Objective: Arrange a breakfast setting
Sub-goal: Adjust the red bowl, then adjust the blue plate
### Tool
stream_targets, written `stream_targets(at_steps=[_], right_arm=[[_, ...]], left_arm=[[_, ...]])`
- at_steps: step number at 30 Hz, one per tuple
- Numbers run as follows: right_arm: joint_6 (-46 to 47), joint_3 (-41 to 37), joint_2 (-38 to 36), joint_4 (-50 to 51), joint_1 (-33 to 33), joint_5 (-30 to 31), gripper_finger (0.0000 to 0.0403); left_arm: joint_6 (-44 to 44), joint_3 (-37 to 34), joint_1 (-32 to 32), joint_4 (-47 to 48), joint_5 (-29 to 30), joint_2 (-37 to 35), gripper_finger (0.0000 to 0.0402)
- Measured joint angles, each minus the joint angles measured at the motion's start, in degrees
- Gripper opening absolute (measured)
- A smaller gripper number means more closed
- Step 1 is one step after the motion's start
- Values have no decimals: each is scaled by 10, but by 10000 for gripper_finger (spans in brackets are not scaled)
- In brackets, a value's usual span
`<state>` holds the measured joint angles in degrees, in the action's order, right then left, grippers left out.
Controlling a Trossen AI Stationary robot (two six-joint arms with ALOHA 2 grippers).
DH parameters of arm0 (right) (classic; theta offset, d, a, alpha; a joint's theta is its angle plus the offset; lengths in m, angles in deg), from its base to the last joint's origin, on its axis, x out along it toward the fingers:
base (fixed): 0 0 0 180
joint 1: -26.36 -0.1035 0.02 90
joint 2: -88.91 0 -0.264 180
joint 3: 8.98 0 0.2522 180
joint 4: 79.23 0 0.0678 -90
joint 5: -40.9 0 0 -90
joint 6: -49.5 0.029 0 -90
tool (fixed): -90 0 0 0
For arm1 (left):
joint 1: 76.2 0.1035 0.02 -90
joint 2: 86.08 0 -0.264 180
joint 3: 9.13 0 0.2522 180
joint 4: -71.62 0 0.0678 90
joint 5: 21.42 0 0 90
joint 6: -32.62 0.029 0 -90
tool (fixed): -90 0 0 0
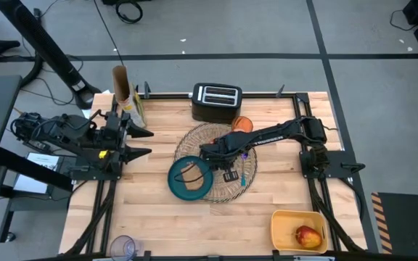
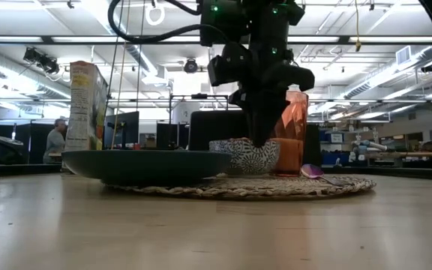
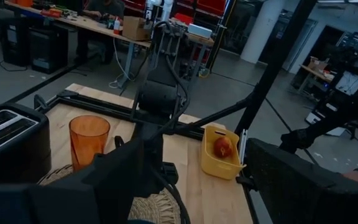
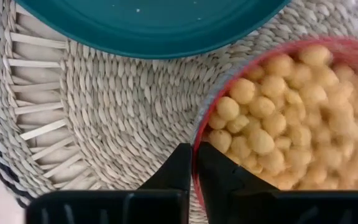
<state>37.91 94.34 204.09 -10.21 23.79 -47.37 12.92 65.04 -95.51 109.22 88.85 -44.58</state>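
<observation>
Reaching in from the right side of the desk [image 1: 158, 217], the right gripper [image 4: 192, 163] has its jaws pinched shut on the rim of the small pink bowl [image 4: 278, 112], one finger outside the wall and one inside among round yellow cereal balls [image 4: 260, 140]. That bowl sits on the woven placemat [image 1: 227, 190] near the middle of the desk, just beside the teal plate [image 1: 191, 190], which lies on the mat's near-left edge with a brown toast slice [image 1: 189, 174] on it. From table height the plate [image 2: 137, 163] stands left of the bowl [image 2: 247, 157], with the orange cup [image 2: 295, 131] upright behind it and a spoon [image 2: 317, 172] lying on the mat to the right. A black toaster [image 1: 215, 101] stands at the far edge, a cereal box [image 2: 85, 105] far left. The apple [image 1: 308, 235] rests in a yellow tub [image 1: 285, 221] at the near right corner. The left gripper [image 1: 140, 141] waits over the left side, its jaws apart and holding nothing.
</observation>
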Motion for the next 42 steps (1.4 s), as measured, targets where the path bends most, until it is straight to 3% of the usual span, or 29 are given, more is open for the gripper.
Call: stream_targets(at_steps=[5,18,28,33,42], right_arm=[[0,0,0,-11,0,0,12],[4,0,0,-13,-16,-1,37],[28,62,0,49,-17,14,106],[110,126,-1,142,-24,9,123],[297,155,-25,312,-115,-45,121]], left_arm=[[0,0,0,0,0,0,295],[0,0,0,0,0,0,295],[0,0,0,2,0,0,295],[-16,0,0,37,0,13,295],[-168,0,-24,213,-41,86,295]])
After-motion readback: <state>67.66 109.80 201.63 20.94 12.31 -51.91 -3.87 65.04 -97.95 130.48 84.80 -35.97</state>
